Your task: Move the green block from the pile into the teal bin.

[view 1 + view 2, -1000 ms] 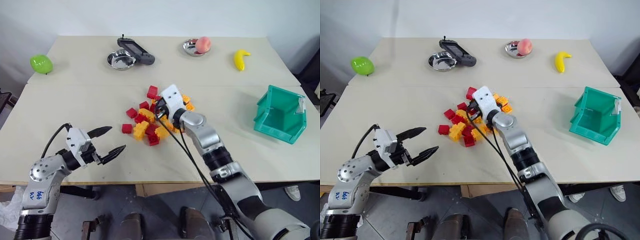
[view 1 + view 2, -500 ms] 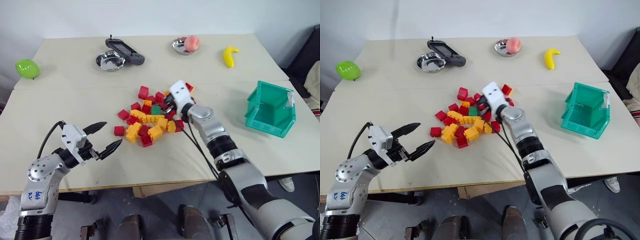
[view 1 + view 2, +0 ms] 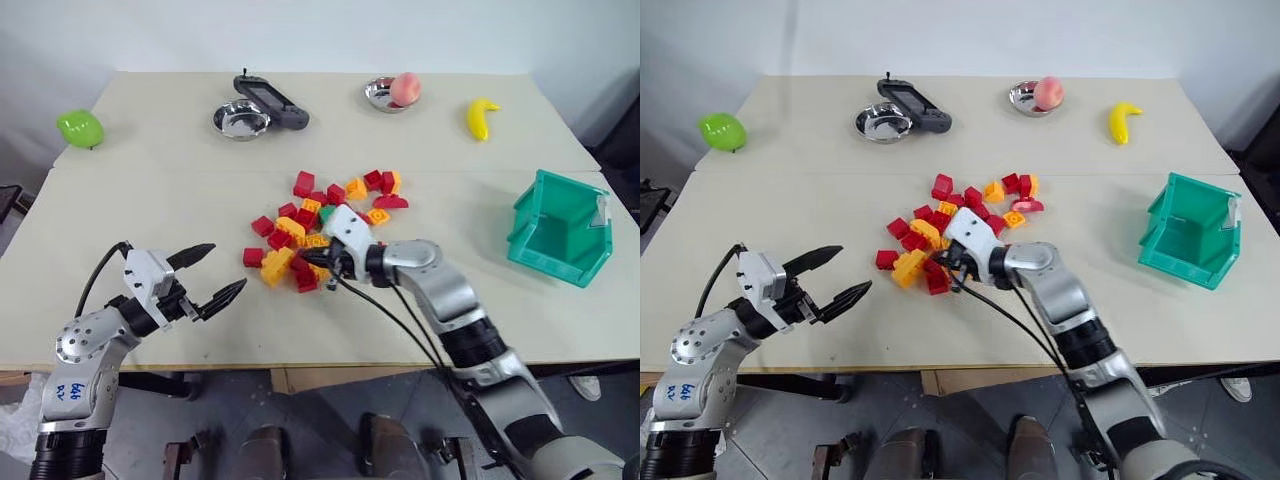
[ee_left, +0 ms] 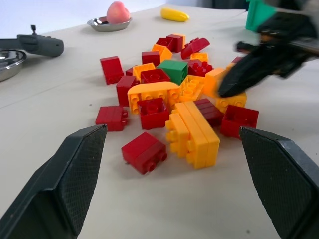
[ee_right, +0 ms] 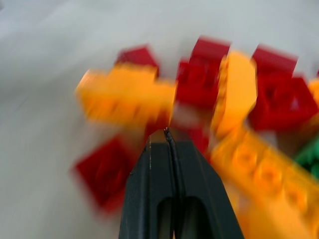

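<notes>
- Risk first: the right gripper [image 3: 952, 262] sits low at the near edge of the pile [image 3: 320, 225], its black fingers clenched together on nothing, as the right wrist view shows them pressed tip to tip with red and yellow bricks just past them. Pushing on with the tips shut would, I judge, shove bricks about rather than pick anything up.
- Burial is the next hazard: the green block [image 4: 173, 70] lies inside the pile, touching red and orange bricks on several sides. A sweep through the heap could roll a neighbour over it or tip it out of reach.
- Wrong grab is likely too, since a red brick [image 4: 155, 76] sits tight against the green block on the near side; jaws closing there could take both, or the red one alone.
- Cables trailing from the right arm hang near the pile and could, I think, drag loose bricks.
- Left gripper [image 3: 206, 275] hovers well to the left of the pile with its fingers spread wide, holding nothing.
- Green block itself: small, dark green, boxy, about the size of its red neighbours, resting roughly flat in the far-middle part of the pile.
- Teal bin [image 3: 560, 228] stands well to the right of the pile, its sloped front open, with nothing visible inside it.
</notes>
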Tool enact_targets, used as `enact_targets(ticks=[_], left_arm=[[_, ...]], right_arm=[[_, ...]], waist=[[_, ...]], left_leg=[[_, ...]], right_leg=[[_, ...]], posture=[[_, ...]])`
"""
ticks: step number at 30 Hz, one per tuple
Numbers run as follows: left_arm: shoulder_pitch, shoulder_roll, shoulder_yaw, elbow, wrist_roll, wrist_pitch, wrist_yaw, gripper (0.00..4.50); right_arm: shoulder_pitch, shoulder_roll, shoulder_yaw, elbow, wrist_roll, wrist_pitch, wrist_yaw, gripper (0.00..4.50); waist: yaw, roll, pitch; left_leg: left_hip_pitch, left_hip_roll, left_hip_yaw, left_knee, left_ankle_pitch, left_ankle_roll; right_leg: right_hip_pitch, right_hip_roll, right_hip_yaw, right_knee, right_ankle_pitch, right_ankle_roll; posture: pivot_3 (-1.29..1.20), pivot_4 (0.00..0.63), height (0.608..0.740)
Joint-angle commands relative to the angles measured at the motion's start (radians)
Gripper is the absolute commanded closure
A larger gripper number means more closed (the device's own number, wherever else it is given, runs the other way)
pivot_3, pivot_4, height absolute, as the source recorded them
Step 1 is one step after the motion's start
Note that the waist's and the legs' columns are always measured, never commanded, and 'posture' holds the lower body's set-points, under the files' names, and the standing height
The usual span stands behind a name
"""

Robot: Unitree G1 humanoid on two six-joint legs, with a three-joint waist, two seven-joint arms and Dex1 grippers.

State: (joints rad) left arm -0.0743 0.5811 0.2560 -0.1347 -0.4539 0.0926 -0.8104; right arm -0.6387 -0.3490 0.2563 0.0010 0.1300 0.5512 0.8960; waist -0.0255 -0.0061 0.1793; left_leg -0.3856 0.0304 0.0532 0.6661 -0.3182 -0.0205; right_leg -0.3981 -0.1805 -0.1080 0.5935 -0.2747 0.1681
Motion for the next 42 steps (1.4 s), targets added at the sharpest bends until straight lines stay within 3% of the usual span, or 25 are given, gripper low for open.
enact_targets(ticks=[1,2,5,12,17,22,26,28,42], left_arm=[[-0.022,0.006,0.030,-0.001,-0.042,0.005,-0.015,0.00],[-0.028,0.006,0.036,0.001,-0.052,0.011,-0.015,0.00],[-0.034,0.016,0.045,0.013,-0.054,0.009,-0.026,0.00],[-0.023,0.050,0.024,0.033,-0.042,0.014,-0.097,0.00],[-0.033,0.050,-0.010,0.041,-0.008,-0.036,-0.139,0.00],[-0.049,0.048,-0.025,0.044,-0.006,-0.038,-0.147,0.00],[-0.055,0.045,-0.037,0.044,0.003,-0.034,-0.135,0.00],[-0.052,0.041,-0.044,0.034,0.005,-0.029,-0.125,0.00],[-0.001,0.010,-0.045,-0.016,0.008,-0.034,-0.066,0.00]], right_arm=[[0.086,-0.056,-0.149,-0.130,0.124,-0.018,0.036,4.47],[0.119,-0.088,-0.190,-0.151,0.153,-0.011,0.049,4.47],[0.238,-0.200,-0.285,-0.197,0.189,-0.060,0.101,3.92],[0.388,-0.302,-0.428,-0.183,0.185,-0.107,0.028,1.56],[0.363,-0.251,-0.376,-0.196,0.221,-0.061,-0.004,0.03],[0.204,-0.109,-0.284,-0.158,0.204,-0.005,-0.127,0.03],[-0.020,0.048,-0.183,0.041,0.073,0.049,-0.347,0.03],[-0.084,0.074,-0.143,0.134,0.008,0.053,-0.397,0.03],[-0.254,0.261,-0.115,0.430,-0.037,0.036,-0.501,0.03]], waist=[[0.002,0.000,0.000],[0.003,0.000,0.000],[0.008,0.000,0.000],[0.010,0.000,0.000],[0.011,0.000,0.000],[-0.002,0.000,0.000],[-0.009,0.000,0.000],[-0.005,0.000,0.000],[-0.017,0.000,0.000]], left_leg=[[0.000,0.000,0.000,0.000,0.000,0.000],[0.000,0.000,0.000,0.000,0.000,0.000],[0.000,0.000,0.001,0.000,0.000,0.000],[0.001,0.000,0.002,0.000,0.000,0.000],[0.001,0.000,0.002,0.000,0.000,0.000],[0.001,0.000,0.002,0.001,0.000,0.000],[0.001,0.000,0.002,0.001,0.000,0.000],[0.001,0.001,0.001,0.000,0.000,0.000],[0.000,0.000,0.002,0.000,0.000,0.000]], right_leg=[[0.000,0.000,0.000,0.000,0.000,0.000],[0.000,0.000,0.000,0.000,0.000,0.000],[0.000,0.000,0.000,0.000,0.000,0.000],[0.000,0.000,0.001,0.000,0.000,0.000],[0.000,0.000,0.001,0.000,0.000,0.000],[0.000,0.000,0.001,0.000,0.000,0.000],[0.000,0.000,0.001,0.001,0.000,0.000],[-0.001,0.000,0.001,0.002,0.000,0.000],[-0.002,-0.001,-0.002,0.001,0.000,0.000]], posture=[[0.00,0.150,0.740],[0.00,0.150,0.740],[0.00,0.150,0.740],[0.00,0.150,0.740],[0.00,0.150,0.740],[0.00,0.150,0.740],[0.00,0.150,0.740],[0.00,0.150,0.740],[0.00,0.150,0.740]])
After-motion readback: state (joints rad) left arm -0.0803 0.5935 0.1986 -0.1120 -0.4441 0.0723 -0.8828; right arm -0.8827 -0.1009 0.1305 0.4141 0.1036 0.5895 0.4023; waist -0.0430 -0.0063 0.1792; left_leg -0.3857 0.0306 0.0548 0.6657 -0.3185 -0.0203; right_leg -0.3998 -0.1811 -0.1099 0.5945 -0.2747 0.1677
